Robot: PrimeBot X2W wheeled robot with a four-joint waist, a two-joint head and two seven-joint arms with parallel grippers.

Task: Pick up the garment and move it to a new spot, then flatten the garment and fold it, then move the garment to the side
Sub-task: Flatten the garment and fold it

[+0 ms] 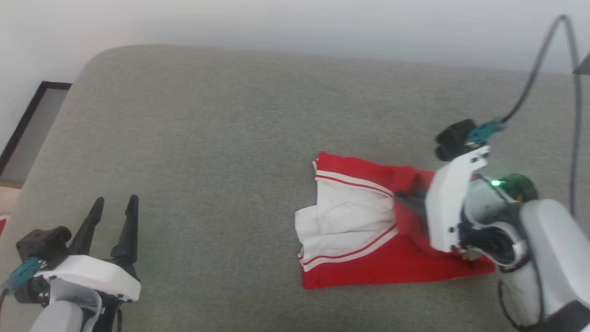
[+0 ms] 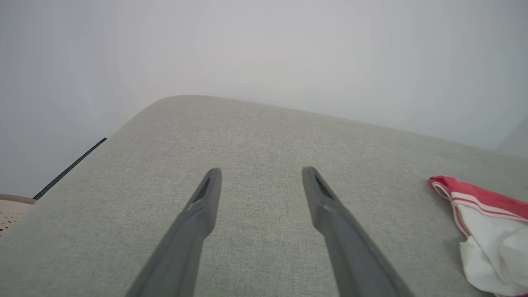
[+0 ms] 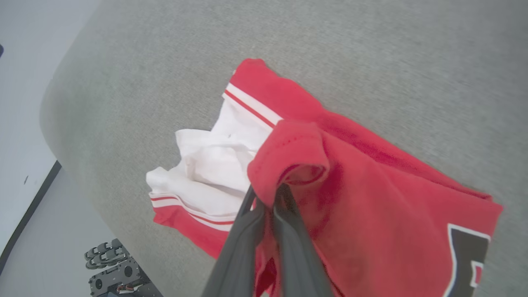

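The garment [image 1: 364,230], a red shirt with white sleeves and striped trim, lies folded on the grey cushion [image 1: 221,138] at the right. My right gripper [image 1: 405,199] is shut on a raised fold of its red fabric [image 3: 288,156]; the pinched fold stands up over the fingertips [image 3: 252,202]. Dark white-outlined lettering [image 3: 468,247] shows at the garment's near edge. My left gripper [image 1: 115,203] hovers open at the lower left, far from the garment, with nothing between its fingers [image 2: 208,194]. The garment's corner [image 2: 482,214] shows at the right of the left wrist view.
The cushion's rounded far edge meets a pale wall [image 1: 295,23]. A dark-framed panel [image 1: 32,124] stands on the floor to the left. A grey cable [image 1: 548,60] arcs above my right wrist. Bare cushion stretches left of the garment. A dark wheeled base [image 3: 115,272] sits on the floor.
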